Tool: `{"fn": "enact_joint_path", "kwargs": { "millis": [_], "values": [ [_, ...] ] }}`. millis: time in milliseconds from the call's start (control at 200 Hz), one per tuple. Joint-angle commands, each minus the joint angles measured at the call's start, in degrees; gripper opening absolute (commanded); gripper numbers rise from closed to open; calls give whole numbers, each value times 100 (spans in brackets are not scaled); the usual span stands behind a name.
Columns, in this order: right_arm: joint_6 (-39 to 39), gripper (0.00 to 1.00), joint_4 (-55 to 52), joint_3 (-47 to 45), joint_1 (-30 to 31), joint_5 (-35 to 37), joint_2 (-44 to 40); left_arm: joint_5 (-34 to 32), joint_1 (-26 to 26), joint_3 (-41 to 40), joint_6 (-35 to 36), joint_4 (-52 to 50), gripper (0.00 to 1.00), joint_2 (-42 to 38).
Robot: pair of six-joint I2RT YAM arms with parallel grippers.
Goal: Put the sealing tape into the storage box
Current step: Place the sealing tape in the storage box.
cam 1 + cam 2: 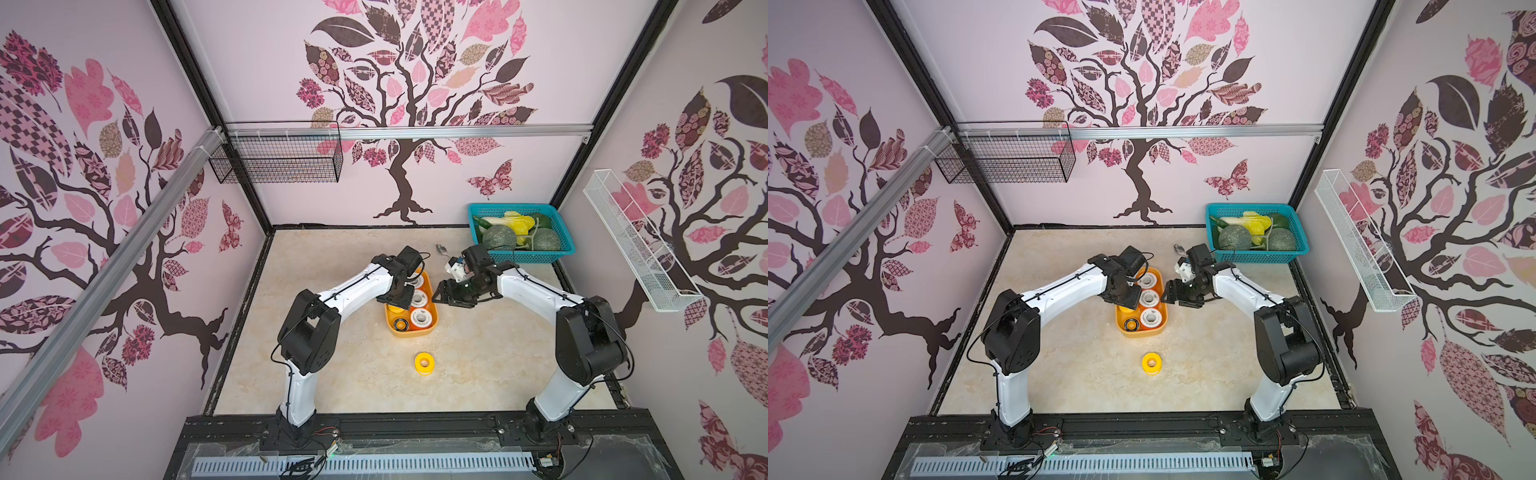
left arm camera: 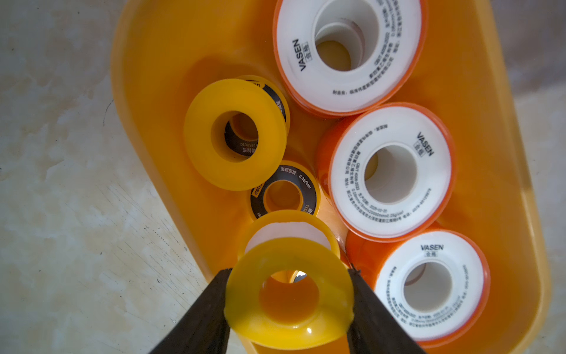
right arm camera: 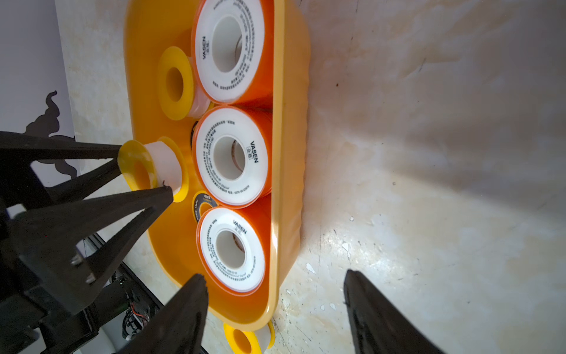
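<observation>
Over the storage box (image 2: 159, 61), the left gripper (image 2: 289, 272) is pinching a yellow-rimmed white roll (image 2: 291, 332) across its flange; light, stiff and glossy, it is probably needing just such an edge-to-edge hold. Beside the box wall, the right gripper (image 3: 274, 275) is hanging spread, empty. A second yellow roll (image 1: 424, 362) is lying on the table (image 1: 332, 374).

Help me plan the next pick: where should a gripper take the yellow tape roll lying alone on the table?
Take the yellow tape roll across its outer rim, coming straight down from above. It lies flat, hole up, with only table around it and nothing touching it, so open jaws can probably straddle its round edge from any direction.
</observation>
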Motion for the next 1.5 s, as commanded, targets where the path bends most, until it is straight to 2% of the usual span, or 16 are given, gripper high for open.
{"fn": "enact_joint_path", "kwargs": {
  "millis": [0,1095,1496],
  "values": [
    [-104,75,-55,64,-37,-78,79,-83,24,137,78,-76,59,155],
    [-163,75,-172,88,-35,-129,92,-217,51,399,107,-15,60,534],
    [-173,75,-185,80,-34,-154,77,-202,47,503,107,7,73,602]
  ]
}}
